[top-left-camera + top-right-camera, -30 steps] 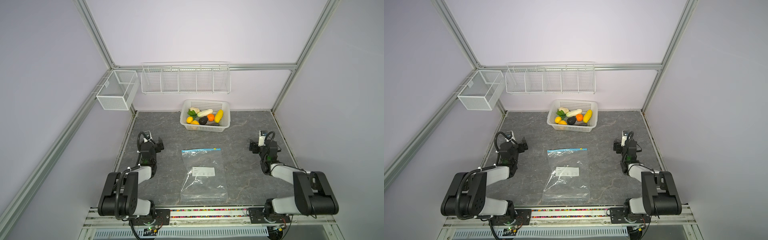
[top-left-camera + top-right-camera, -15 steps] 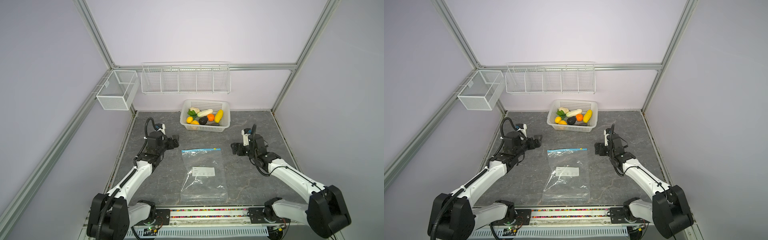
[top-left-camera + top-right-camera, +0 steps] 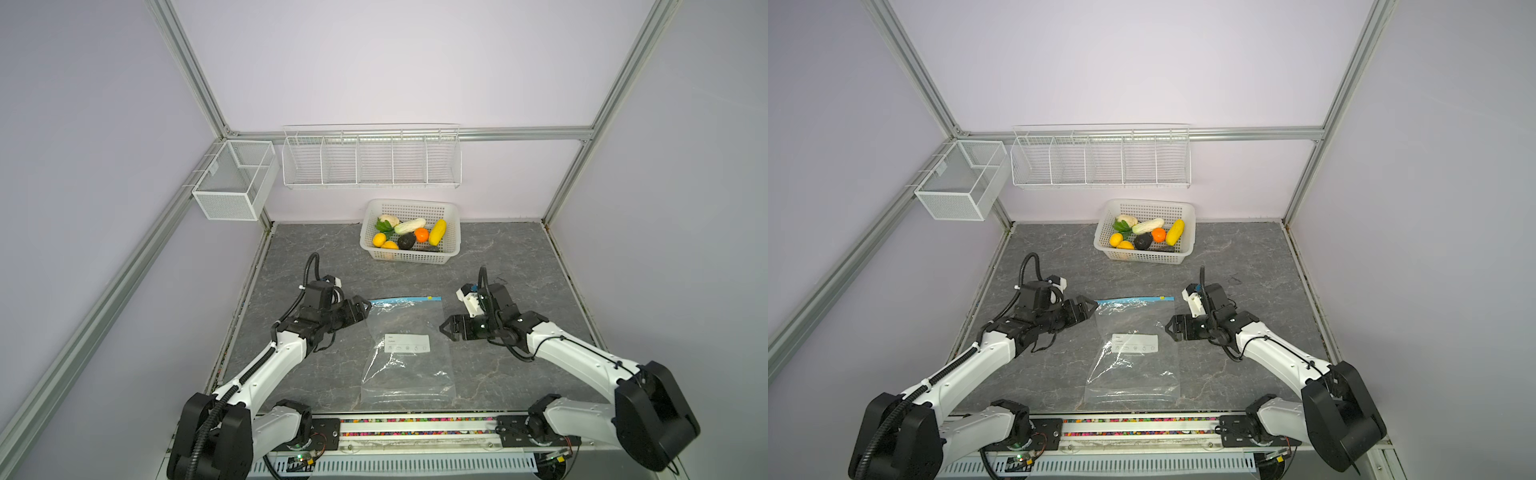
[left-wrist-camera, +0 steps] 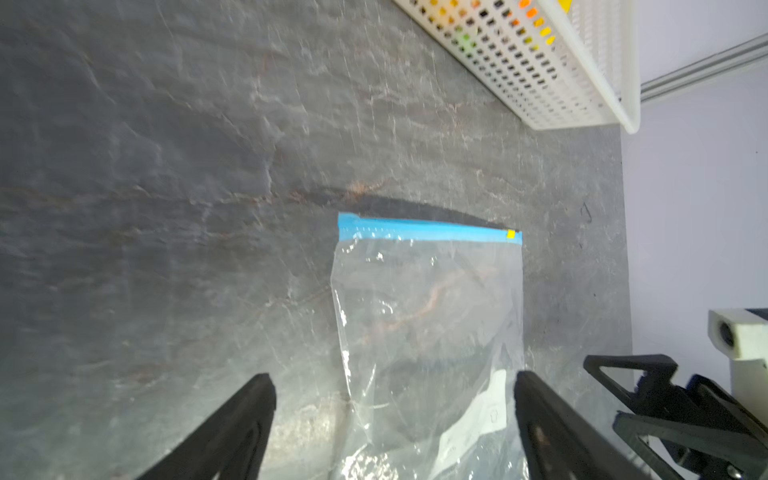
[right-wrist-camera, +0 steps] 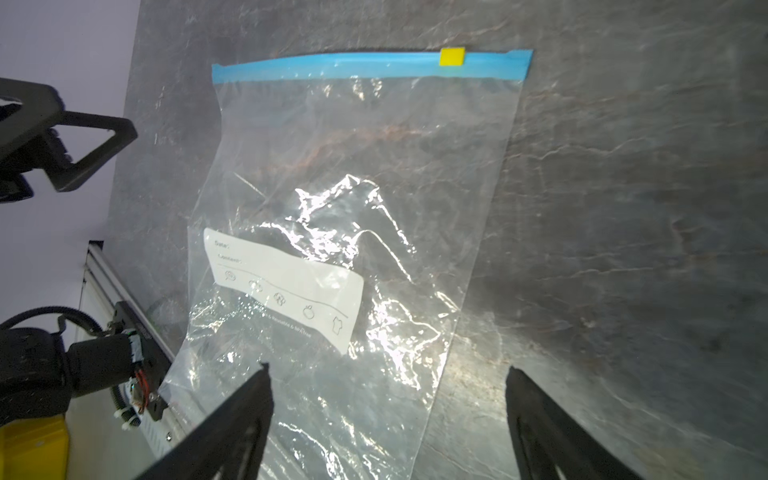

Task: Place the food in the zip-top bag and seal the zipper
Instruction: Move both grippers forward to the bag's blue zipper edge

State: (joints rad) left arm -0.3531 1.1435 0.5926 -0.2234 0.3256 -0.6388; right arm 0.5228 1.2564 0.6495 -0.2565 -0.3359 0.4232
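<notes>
Left gripper (image 3: 365,308): black jaws wide, empty, just beside the far-left corner of the clear rectangular plastic zip-top bag (image 3: 409,328).
Right gripper (image 3: 444,328): jaws wide, empty, just beside its right edge.
Zip-top bag: flat between them, probably flanked for opening its mouth.
Light-blue zipper strip (image 3: 401,299): far edge; yellow slider tab (image 3: 429,297) near its right end.
Small toy fruits and vegetables (image 3: 409,235): farther back in the white perforated basket (image 3: 409,258), well apart.

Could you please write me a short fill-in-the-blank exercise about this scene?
1. All the food lies in the white ____.
2. The slider on the zipper is coloured ____.
3. The bag lies between the left pincer and right pincer, both ____.
Missing: basket, yellow, open.
</notes>
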